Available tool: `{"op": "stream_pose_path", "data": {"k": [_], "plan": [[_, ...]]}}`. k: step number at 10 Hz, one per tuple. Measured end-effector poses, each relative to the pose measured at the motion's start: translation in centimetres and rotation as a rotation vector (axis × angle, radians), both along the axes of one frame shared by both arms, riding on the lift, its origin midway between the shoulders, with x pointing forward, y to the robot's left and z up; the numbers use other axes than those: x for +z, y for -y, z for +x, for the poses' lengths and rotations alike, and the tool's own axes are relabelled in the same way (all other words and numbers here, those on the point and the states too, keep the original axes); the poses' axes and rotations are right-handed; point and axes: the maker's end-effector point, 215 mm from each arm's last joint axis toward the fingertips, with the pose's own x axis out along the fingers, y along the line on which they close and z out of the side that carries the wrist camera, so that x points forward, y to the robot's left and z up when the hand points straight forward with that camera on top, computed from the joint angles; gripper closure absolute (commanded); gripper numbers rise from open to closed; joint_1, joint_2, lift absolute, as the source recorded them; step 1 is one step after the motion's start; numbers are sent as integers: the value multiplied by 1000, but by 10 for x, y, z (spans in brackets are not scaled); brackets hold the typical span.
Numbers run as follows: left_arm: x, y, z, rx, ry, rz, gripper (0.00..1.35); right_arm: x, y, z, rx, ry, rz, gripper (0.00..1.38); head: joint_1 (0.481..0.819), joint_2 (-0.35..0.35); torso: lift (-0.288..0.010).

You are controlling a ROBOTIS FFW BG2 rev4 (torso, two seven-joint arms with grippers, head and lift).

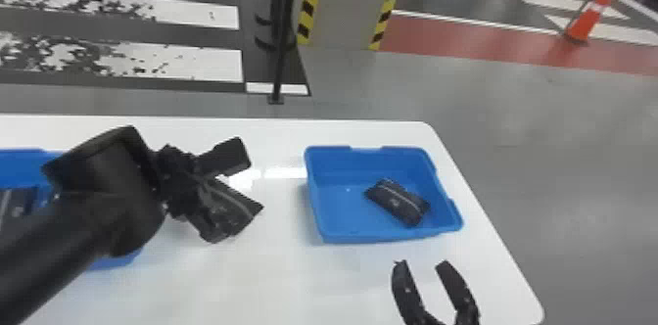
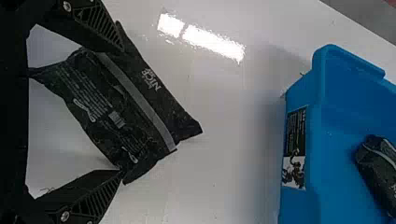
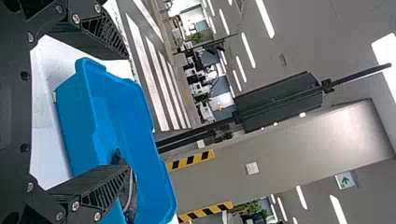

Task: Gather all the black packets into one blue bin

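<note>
My left gripper point(image 1: 223, 194) is above the table between the two bins, open around a black packet point(image 1: 234, 201) that juts out toward the right bin. In the left wrist view the left gripper's open fingers stand on either side of this packet point(image 2: 135, 107). A second black packet point(image 1: 397, 201) lies inside the right blue bin point(image 1: 325, 238). Another dark packet point(image 1: 18, 204) shows in the left blue bin point(image 1: 24, 152), partly behind the left arm. Near the table's front right, my right gripper point(image 1: 420, 265) stands open in front of the right bin; in its wrist view the right gripper point(image 3: 128, 112) holds nothing.
Both bins stand on a white table point(image 1: 245, 280), whose right edge runs just past the right bin. Beyond the table are a dark pole point(image 1: 281, 30), a column with striped edges point(image 1: 345, 1) and an orange cone point(image 1: 590, 18).
</note>
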Motion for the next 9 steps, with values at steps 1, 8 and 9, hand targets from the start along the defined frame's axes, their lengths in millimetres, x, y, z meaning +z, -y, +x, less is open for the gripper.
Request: {"op": "stream_pose_path", "data": {"k": [1,8,9], "plan": [[-6,3,-5,-8,0,6,466,-1,0,0,-1,-2,2,197,695,-324,-110],[8,11,0,-16,49,-124,1153,-3,4,-6,-12,-10,17,200,695,-340,-110],[39,7,15,-9,114,-183,1153,-3,4,-7,-12,-10,17,200,695,-331,-110]]}}
